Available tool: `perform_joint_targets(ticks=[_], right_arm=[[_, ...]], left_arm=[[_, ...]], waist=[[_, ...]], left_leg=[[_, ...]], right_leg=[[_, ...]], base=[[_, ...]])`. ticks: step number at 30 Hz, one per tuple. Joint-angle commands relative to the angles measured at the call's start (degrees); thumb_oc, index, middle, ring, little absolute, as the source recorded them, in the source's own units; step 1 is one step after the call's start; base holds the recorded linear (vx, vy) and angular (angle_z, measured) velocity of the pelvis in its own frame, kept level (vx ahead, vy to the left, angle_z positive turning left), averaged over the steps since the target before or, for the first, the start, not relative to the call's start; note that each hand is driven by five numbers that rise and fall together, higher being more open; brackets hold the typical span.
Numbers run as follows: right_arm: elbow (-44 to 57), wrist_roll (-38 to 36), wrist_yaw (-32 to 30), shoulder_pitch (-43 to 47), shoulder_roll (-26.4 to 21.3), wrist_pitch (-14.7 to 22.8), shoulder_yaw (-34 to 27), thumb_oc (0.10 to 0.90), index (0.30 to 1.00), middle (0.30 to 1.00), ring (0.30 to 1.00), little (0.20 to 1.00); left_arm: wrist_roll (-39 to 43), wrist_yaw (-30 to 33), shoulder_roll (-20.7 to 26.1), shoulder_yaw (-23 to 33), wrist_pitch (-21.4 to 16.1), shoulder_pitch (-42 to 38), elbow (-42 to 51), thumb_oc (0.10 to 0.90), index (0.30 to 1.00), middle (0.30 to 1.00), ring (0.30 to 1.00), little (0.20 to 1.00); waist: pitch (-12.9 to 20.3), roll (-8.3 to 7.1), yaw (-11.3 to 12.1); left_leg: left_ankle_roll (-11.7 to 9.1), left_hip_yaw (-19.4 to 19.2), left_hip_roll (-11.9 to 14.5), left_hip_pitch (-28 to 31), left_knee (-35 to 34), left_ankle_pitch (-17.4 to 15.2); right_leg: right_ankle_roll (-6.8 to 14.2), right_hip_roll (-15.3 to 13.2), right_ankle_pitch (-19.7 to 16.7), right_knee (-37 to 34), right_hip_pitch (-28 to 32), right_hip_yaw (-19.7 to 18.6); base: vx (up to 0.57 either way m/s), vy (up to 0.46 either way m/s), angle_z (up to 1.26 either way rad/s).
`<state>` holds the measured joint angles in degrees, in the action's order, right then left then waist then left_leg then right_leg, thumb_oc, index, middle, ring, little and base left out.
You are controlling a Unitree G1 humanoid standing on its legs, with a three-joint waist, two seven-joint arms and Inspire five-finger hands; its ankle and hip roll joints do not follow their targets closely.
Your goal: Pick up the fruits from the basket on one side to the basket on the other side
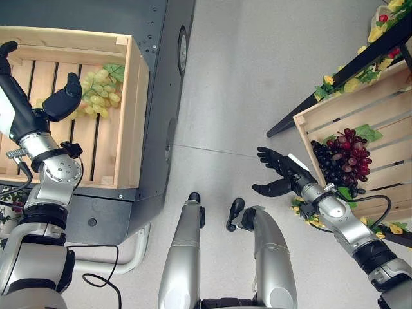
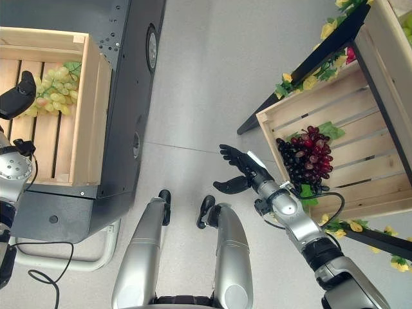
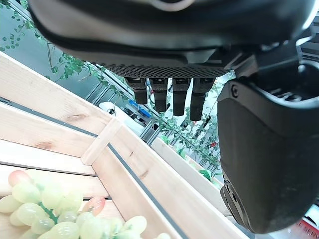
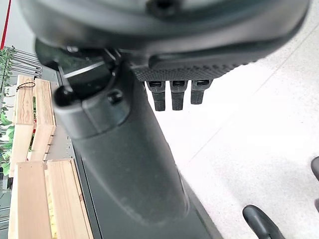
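A bunch of green grapes (image 1: 98, 94) lies in the wooden crate (image 1: 132, 122) on my left, seen close up as green grapes (image 3: 55, 209) in the left wrist view. My left hand (image 1: 59, 101) hovers open just beside them, holding nothing. A bunch of dark red grapes (image 1: 344, 158) with a green leaf rests in the slanted wooden crate (image 1: 302, 125) on my right. My right hand (image 1: 278, 168) hangs open over the floor, a little to the left of that crate, with nothing in it.
The left crate sits on a dark grey stand (image 1: 154, 129). A black shelf frame (image 1: 341, 74) trimmed with yellow flowers and leaves (image 1: 351, 80) holds the right crate. Pale floor (image 1: 257, 84) lies between the two.
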<state>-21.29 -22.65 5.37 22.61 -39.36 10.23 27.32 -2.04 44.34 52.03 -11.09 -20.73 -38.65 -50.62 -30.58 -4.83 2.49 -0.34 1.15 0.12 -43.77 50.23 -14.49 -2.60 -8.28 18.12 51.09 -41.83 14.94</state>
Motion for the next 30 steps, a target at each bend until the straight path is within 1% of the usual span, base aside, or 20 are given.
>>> perform_joint_targets(ticks=[1, 2, 4, 6, 8, 9, 10, 12, 14, 16, 17, 18, 20, 22, 23, 26, 27, 28, 30], right_arm=[[3.67, -1.82, -1.74, 1.55, -1.54, 3.16, -4.13, 0.8, 0.9, 0.9, 0.9, 0.9], [3.65, -1.91, -1.55, 1.55, -1.81, 3.16, -4.2, 0.8, 0.9, 0.9, 0.9, 0.9], [3.58, -1.97, -1.47, 1.58, -2.08, 3.13, -4.19, 0.8, 0.9, 0.9, 0.9, 0.9], [2.82, -2.3, -1.09, 1.44, -2.69, 3.53, -4.42, 0.8, 0.9, 0.9, 0.9, 0.9], [2.56, -2.54, -0.86, 1.53, -2.91, 3.66, -4.52, 0.8, 0.9, 0.9, 0.9, 0.9], [2.1, -2.77, -0.5, 1.69, -3.21, 4.19, -4.49, 0.8, 0.9, 0.9, 0.9, 0.9], [1.99, -2.7, -0.35, 1.41, -3.15, 4.19, -4.2, 0.8, 0.9, 0.9, 0.9, 0.9], [1.76, -2.79, -0.05, 2.17, -3.48, 4.1, -3.87, 0.8, 0.9, 0.9, 0.9, 0.9], [1.47, -2.85, 0.39, 3.13, -3.98, 3.73, -3.6, 0.8, 0.9, 0.9, 0.9, 0.9], [1.13, -3.35, 0.39, 3.93, -4.63, 3.51, -3.2, 0.8, 0.9, 0.9, 0.9, 0.9], [1.03, -3.47, 0.43, 3.86, -4.72, 3.52, -3.12, 0.8, 0.9, 0.9, 0.9, 0.9], [0.68, -3.74, 0.61, 4.16, -4.91, 3.43, -2.85, 0.8, 0.9, 0.9, 0.9, 0.9], [0.17, -4.07, 0.59, 4.56, -4.88, 3.5, -2.43, 0.8, 0.9, 0.9, 0.9, 0.9], [-0.15, -4.12, 0.59, 4.91, -4.78, 3.68, -1.99, 0.8, 0.9, 0.9, 0.9, 0.9], [-0.1, -4.21, 0.66, 5.03, -4.63, 3.89, -1.7, 0.8, 0.9, 0.9, 0.9, 0.9], [0.07, -4.6, 0.26, 5.29, -4.18, 4.18, -1.01, 0.8, 0.9, 0.9, 0.9, 0.9], [0.06, -4.6, 0.26, 5.29, -4.17, 4.18, -1.02, 0.8, 0.9, 0.9, 0.9, 0.9], [-0.21, -4.72, -0.17, 5.19, -3.66, 4.6, -0.64, 0.8, 0.9, 0.9, 0.9, 0.9], [-0.63, -5.0, -0.16, 5.34, -3.27, 4.82, -0.32, 0.8, 0.9, 0.9, 0.9, 0.9]], left_arm=[[-7.78, -4.94, 8.23, -1.85, 2.54, -2.72, 2.69, 0.8, 0.9, 0.9, 0.9, 0.9], [-8.68, -6.58, 8.73, -3.33, 3.55, -3.05, 2.83, 0.8, 0.9, 0.9, 0.9, 0.9], [-8.78, -8.32, 9.15, -4.95, 4.3, -3.62, 2.79, 0.8, 0.9, 0.9, 0.9, 0.9], [-8.66, -12.48, 10.05, -7.92, 6.49, -4.66, 3.24, 0.8, 0.9, 0.9, 0.9, 0.9], [-8.68, -13.41, 10.16, -8.68, 7.12, -4.88, 3.35, 0.8, 0.9, 0.9, 0.9, 0.9], [-9.07, -15.48, 10.11, -10.37, 8.62, -5.62, 3.25, 0.8, 0.9, 0.9, 0.9, 0.9], [-9.57, -15.95, 10.01, -11.12, 8.91, -5.43, 3.03, 0.8, 0.9, 0.9, 0.9, 0.9], [-10.85, -17.73, 9.95, -12.48, 10.17, -6.69, 2.29, 0.8, 0.9, 0.9, 0.9, 0.9], [-12.72, -20.71, 10.42, -15.49, 13.21, -9.09, 0.84, 0.8, 0.9, 0.9, 0.9, 0.9], [-12.94, -21.39, 10.54, -17.23, 15.01, -10.74, -0.66, 0.8, 0.9, 0.9, 0.9, 0.9], [-12.91, -21.43, 10.53, -17.59, 15.33, -10.96, -0.93, 0.8, 0.9, 0.9, 0.9, 0.9], [-12.38, -20.89, 10.62, -19.32, 17.38, -12.74, -2.41, 0.8, 0.9, 0.9, 0.9, 0.9], [-12.55, -18.96, 10.44, -20.38, 20.11, -14.7, -4.12, 0.8, 0.9, 0.9, 0.9, 0.9], [-12.44, -17.38, 10.51, -21.27, 21.67, -16.45, -5.58, 0.8, 0.9, 0.9, 0.9, 0.9], [-13.19, -14.76, 10.49, -21.58, 23.23, -17.67, -6.39, 0.8, 0.9, 0.9, 0.9, 0.9], [-13.95, -9.6, 10.81, -22.1, 24.21, -20.16, -7.9, 0.8, 0.9, 0.9, 0.9, 0.9], [-13.95, -9.59, 10.8, -22.14, 24.2, -20.2, -7.93, 0.8, 0.9, 0.9, 0.9, 0.9], [-15.52, -6.93, 10.81, -22.29, 24.1, -21.28, -8.22, 0.8, 0.9, 0.9, 0.9, 0.9], [-17.22, -4.26, 10.76, -22.91, 23.33, -22.49, -8.16, 0.8, 0.9, 0.9, 0.9, 0.9]], waist=[[0.78, 0.81, 1.23], [0.78, 0.89, 1.17], [0.78, 1.0, 1.07], [0.78, 1.37, 0.87], [0.78, 1.47, 0.85], [0.78, 1.65, 0.74], [0.78, 1.74, 0.78], [0.78, 1.9, 0.63], [0.78, 2.11, 0.29], [0.78, 2.28, -0.11], [0.78, 2.3, -0.1], [0.78, 2.36, -0.46], [0.78, 2.3, -0.71], [0.78, 2.13, -0.9], [0.78, 1.84, -0.97], [0.78, 1.2, -1.09], [0.78, 1.19, -1.07], [0.78, 0.83, -1.03], [0.78, 0.55, -0.99]], left_leg=[[3.96, -4.88, -1.37, 6.22, -6.32, 0.12], [4.0, -4.91, -1.36, 6.06, -6.24, 0.16], [4.06, -5.03, -1.33, 5.93, -6.16, 0.17], [4.17, -5.24, -1.25, 5.68, -6.29, 0.27], [4.17, -5.27, -1.26, 5.58, -6.34, 0.34], [4.18, -5.48, -1.34, 5.44, -6.43, 0.45], [3.91, -5.44, -1.41, 6.77, -6.5, -0.51], [3.89, -5.68, -1.35, 6.65, -6.54, -0.47], [3.86, -6.1, -1.25, 6.54, -6.57, -0.45], [3.86, -6.34, -1.3, 6.16, -6.58, -0.19], [3.84, -6.41, -1.3, 6.51, -6.68, -0.34], [3.83, -6.71, -1.25, 6.54, -6.66, -0.3], [3.81, -6.91, -1.22, 6.28, -6.6, -0.26], [3.79, -7.07, -1.12, 5.95, -6.35, -0.32], [3.78, -7.06, -1.04, 5.63, -6.11, -0.41], [3.95, -7.07, -0.82, 5.23, -5.73, -0.71], [3.95, -7.07, -0.81, 5.22, -5.72, -0.71], [4.02, -6.97, -0.75, 5.08, -5.63, -0.84], [4.09, -6.88, -0.72, 4.94, -5.67, -0.93]], right_leg=[[-0.81, 1.02, -1.36, -2.37, 6.05, -1.48], [-0.77, 1.01, -1.44, -2.33, 5.89, -1.49], [-0.72, 1.02, -1.54, -2.36, 5.75, -1.58], [-0.58, 0.94, -1.77, -2.53, 5.41, -1.69], [-0.53, 0.91, -1.88, -2.58, 5.29, -1.7], [-0.45, 0.84, -2.07, -2.86, 5.19, -1.65], [0.15, 0.95, -1.43, -2.98, 6.38, -2.04], [0.17, 0.85, -1.49, -3.06, 6.19, -2.02], [0.22, 0.77, -1.56, -3.13, 5.93, -2.15], [0.19, 0.73, -1.76, -3.21, 5.48, -2.3], [0.25, 0.74, -1.66, -3.3, 5.78, -2.36], [0.25, 0.73, -1.7, -3.4, 5.76, -2.53], [0.29, 0.72, -1.82, -3.5, 5.49, -2.64], [0.28, 0.72, -1.88, -3.52, 5.19, -2.68], [0.35, 0.78, -1.98, -3.5, 4.89, -2.71], [0.37, 0.93, -2.05, -3.45, 4.56, -2.61], [0.37, 0.93, -2.04, -3.44, 4.55, -2.62], [0.35, 1.06, -2.08, -3.52, 4.57, -2.48], [0.35, 1.19, -2.17, -3.52, 4.45, -2.39]], base=[[0.0, 0.0, 0.0], [0.0, 0.0, 0.0], [0.0, 0.019, 0.0], [-0.01, 0.041, 0.0], [-0.01, 0.016, 0.0], [0.04, 0.043, 0.0], [0.03, 0.05, 0.0], [0.02, 0.043, 0.01], [-0.01, 0.055, 0.0], [0.0, 0.046, -0.02], [0.03, 0.055, -0.03], [0.03, 0.051, -0.02], [0.01, 0.044, -0.03], [0.0, 0.0, 0.0], [0.0, 0.0, 0.0], [0.0, 0.0, 0.0], [0.0, 0.0, 0.0], [0.0, 0.0, 0.0], [0.0, 0.0, 0.0]])
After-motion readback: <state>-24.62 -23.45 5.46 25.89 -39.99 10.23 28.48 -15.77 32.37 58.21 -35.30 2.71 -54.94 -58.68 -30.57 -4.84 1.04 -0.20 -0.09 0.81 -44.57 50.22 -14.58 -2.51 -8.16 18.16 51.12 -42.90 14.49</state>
